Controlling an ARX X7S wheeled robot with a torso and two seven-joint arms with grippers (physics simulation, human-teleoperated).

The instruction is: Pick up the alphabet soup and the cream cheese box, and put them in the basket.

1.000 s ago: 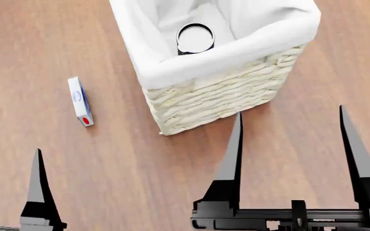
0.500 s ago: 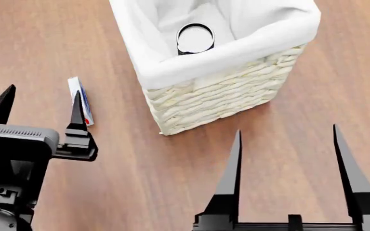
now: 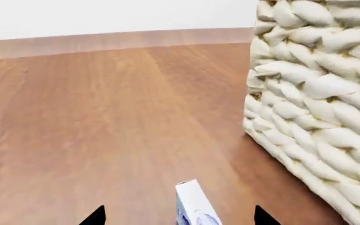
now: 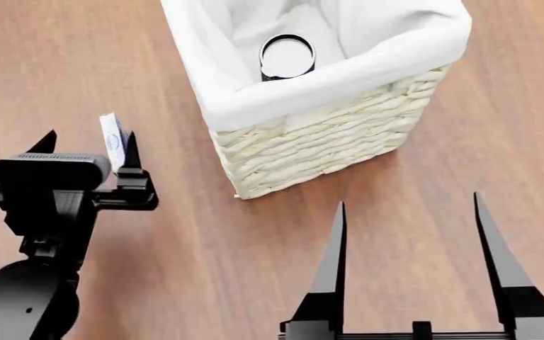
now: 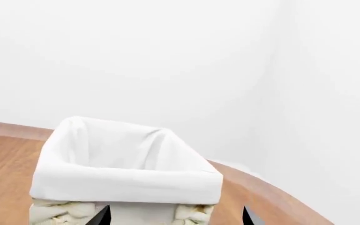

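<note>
place: bare simulated test room, no furnishings | surface: smooth brown wood-grain floor | backdrop: plain white walls (image 5: 167, 56) | contents: only a wicker basket (image 4: 348, 134) and packaged groceries

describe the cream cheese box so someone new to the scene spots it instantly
Start at the big cream wicker basket with white lining on the wooden floor. On its left side, apart from it, the left hand sits open around a thin flat white box: the cream cheese box. It alone has blue print.

Soup (image 4: 287, 57) in basket (image 4: 329, 142); box (image 4: 111, 138) left.
</note>
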